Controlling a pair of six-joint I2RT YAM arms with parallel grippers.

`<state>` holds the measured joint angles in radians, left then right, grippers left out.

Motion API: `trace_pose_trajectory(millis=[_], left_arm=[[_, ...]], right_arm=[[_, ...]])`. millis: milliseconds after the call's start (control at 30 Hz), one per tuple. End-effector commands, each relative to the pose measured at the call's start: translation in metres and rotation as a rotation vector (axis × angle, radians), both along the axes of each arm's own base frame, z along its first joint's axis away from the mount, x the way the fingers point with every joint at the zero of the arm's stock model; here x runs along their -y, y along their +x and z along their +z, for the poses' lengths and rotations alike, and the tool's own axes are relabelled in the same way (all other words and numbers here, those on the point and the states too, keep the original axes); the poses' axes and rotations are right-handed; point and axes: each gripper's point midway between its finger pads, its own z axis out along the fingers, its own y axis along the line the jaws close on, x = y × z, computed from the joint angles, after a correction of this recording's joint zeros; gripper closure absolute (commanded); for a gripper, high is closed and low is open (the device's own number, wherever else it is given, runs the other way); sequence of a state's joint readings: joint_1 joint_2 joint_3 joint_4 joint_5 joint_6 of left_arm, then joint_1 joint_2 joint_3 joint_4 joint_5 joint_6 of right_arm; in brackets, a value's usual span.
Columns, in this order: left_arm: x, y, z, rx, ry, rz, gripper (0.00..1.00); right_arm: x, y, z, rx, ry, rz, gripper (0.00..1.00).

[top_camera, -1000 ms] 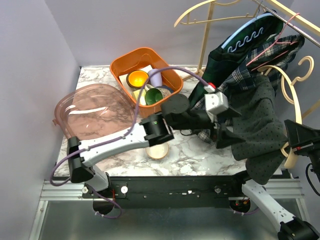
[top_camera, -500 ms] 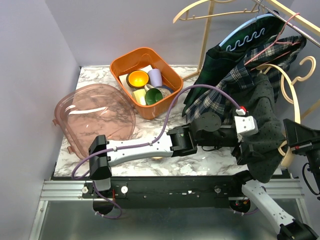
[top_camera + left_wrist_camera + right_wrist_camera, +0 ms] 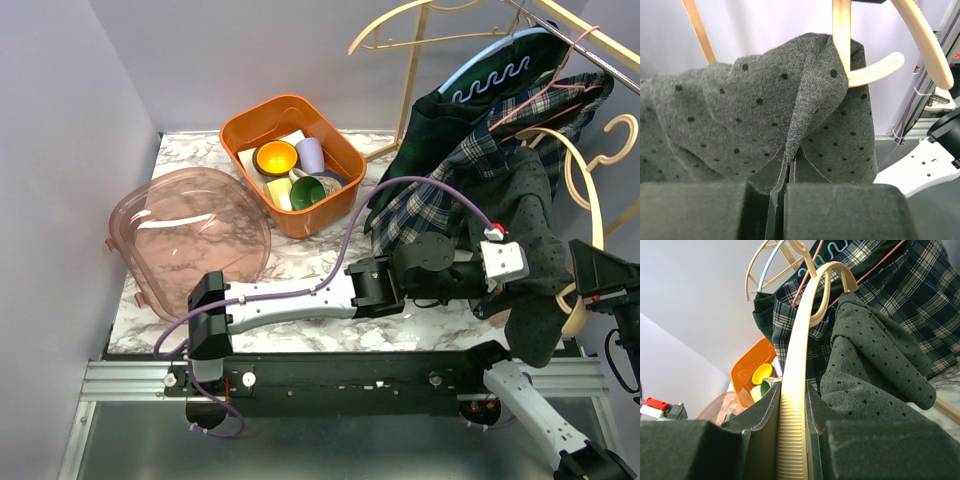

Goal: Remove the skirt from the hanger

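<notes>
The grey dotted skirt hangs draped over a cream hanger at the table's right edge. In the left wrist view, my left gripper is shut on a pinched fold of the skirt, just below the hanger's curved end. From above, that gripper reaches into the cloth from the left. My right gripper is shut on the hanger's ribbed arm, with the skirt bunched to its right. In the top view it holds the hanger's low end.
Plaid garments hang on other hangers from a gold rack behind the skirt. An orange bin of cups stands at the back. A pink see-through lid lies at the left.
My left arm swung right across the table to the skirt, and its jaws went from wide open to shut on a fold. The right gripper kept its hold on the hanger.
</notes>
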<state>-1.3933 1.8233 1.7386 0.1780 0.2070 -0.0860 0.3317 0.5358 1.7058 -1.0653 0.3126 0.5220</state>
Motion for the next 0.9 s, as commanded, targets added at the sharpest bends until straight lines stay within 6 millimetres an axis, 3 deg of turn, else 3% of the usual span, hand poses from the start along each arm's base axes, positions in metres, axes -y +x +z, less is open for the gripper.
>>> trace_pose_trajectory(millis=[0,33,100,200,433,533,567,600,733,800,833,867], left_arm=[[-0.025,-0.004,0.030,-0.010,-0.007,0.025,1.00],[-0.038,-0.003,0.044,-0.013,-0.024,0.040,1.00],[-0.051,-0.004,0.049,-0.024,-0.022,0.051,1.00],[-0.079,-0.008,0.078,-0.025,-0.051,0.057,1.00],[-0.154,-0.008,0.143,-0.014,-0.165,0.124,1.00],[-0.185,0.012,0.160,0.017,-0.169,0.259,1.00],[-0.199,0.017,0.176,0.028,-0.194,0.303,1.00],[-0.212,0.031,0.182,0.035,-0.196,0.390,1.00],[-0.274,0.051,0.213,0.075,-0.256,0.562,1.00],[-0.294,0.056,0.218,0.081,-0.273,0.615,1.00],[-0.314,0.059,0.227,0.084,-0.305,0.657,1.00],[-0.319,0.064,0.223,0.092,-0.297,0.691,1.00]], right_arm=[[0.018,-0.008,0.036,0.152,0.028,-0.085,0.99],[0.021,-0.006,0.034,0.146,0.014,-0.104,0.99],[0.029,-0.001,0.027,0.118,0.004,-0.156,0.99],[0.038,-0.001,0.023,0.105,-0.004,-0.209,0.99],[0.046,-0.002,0.026,0.101,-0.011,-0.248,0.99],[0.047,0.000,0.026,0.094,-0.018,-0.257,0.99],[0.047,-0.001,0.027,0.095,-0.016,-0.259,0.99],[0.048,-0.001,0.027,0.097,-0.015,-0.260,0.99],[0.048,-0.003,0.030,0.107,-0.004,-0.261,0.99],[0.049,-0.004,0.030,0.107,0.001,-0.264,0.99],[0.049,-0.003,0.030,0.105,0.004,-0.263,0.99],[0.048,-0.003,0.030,0.104,0.007,-0.262,0.99]])
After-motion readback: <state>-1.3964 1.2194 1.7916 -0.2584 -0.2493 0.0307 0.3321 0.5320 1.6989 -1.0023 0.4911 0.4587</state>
